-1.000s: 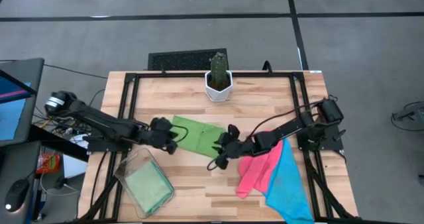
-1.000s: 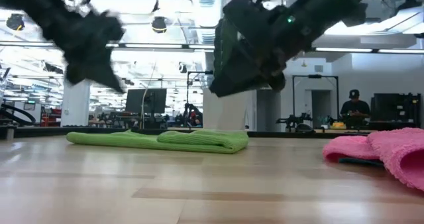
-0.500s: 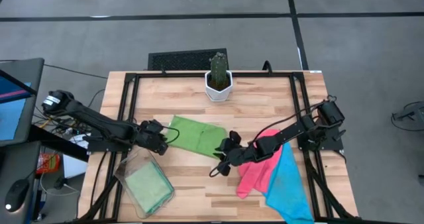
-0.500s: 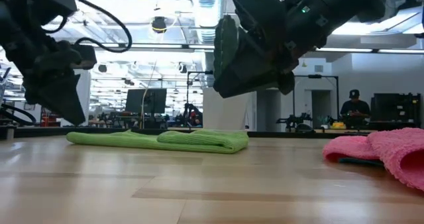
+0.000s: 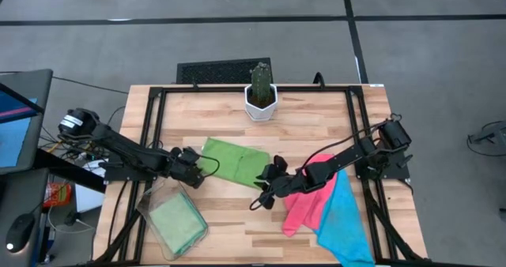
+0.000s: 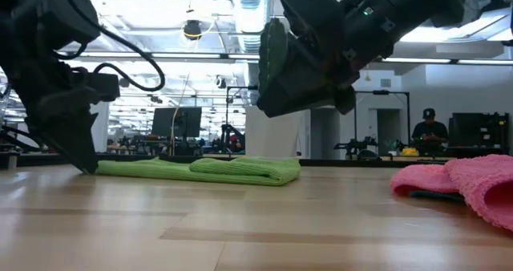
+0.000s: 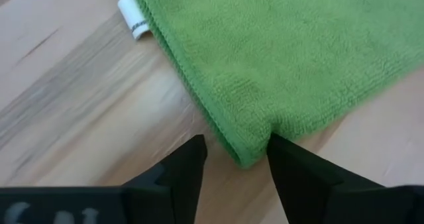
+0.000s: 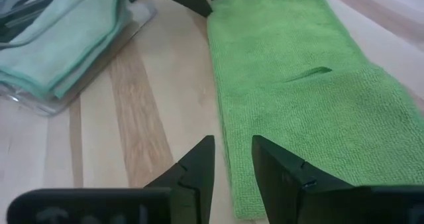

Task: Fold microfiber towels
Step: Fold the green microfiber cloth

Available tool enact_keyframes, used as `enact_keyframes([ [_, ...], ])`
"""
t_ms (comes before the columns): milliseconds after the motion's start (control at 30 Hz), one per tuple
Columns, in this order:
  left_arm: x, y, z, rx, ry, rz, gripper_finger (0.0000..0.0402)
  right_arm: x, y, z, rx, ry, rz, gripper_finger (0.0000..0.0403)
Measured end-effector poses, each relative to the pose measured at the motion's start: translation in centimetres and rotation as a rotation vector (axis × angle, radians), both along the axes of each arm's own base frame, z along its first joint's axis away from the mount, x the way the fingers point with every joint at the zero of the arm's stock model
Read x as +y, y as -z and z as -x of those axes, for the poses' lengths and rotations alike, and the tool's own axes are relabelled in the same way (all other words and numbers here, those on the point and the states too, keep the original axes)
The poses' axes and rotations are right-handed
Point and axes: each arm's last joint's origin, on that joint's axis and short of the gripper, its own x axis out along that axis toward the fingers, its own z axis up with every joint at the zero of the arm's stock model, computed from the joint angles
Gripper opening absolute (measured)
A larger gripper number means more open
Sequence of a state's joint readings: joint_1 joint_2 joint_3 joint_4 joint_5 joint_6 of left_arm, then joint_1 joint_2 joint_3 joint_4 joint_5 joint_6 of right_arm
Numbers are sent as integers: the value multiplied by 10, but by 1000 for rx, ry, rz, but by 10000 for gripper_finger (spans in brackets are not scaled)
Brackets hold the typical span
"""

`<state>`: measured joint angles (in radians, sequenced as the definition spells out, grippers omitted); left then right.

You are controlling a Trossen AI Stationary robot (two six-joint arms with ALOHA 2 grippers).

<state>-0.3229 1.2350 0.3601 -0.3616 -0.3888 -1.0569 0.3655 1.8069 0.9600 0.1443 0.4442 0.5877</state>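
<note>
Bare wood front-centre passable; clear bin (image 5: 173,219) blocks front-left, cactus pot (image 5: 260,101) rear-centre.

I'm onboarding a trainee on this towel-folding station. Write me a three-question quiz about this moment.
1. True or false: the folded green towel lies flat on the table.
2. Which gripper has a towel corner between its open fingers? A) left gripper B) right gripper
3. Fill in: the clear bin near the left arm holds a ____ cloth.

Key
1. True.
2. A; the right gripper hovers, open, at the towel's other end.
3. Pale green, folded. The pink towel and blue towel lie loose on the right side.
</note>
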Motion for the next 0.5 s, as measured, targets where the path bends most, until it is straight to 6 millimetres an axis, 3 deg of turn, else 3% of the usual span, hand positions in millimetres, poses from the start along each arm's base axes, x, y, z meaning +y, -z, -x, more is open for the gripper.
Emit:
enact_keyframes([
  [133, 0, 0, -2, -21, -6, 4, 130, 1, -2, -1, -21, -2, -8, 126],
  [400, -3, -4, -7, -41, -10, 43, 13, -11, -6, -8, -65, 28, -8, 125],
  [500, -7, -12, -15, -54, 29, 92, 8, -17, -3, -12, -72, 46, -10, 120],
])
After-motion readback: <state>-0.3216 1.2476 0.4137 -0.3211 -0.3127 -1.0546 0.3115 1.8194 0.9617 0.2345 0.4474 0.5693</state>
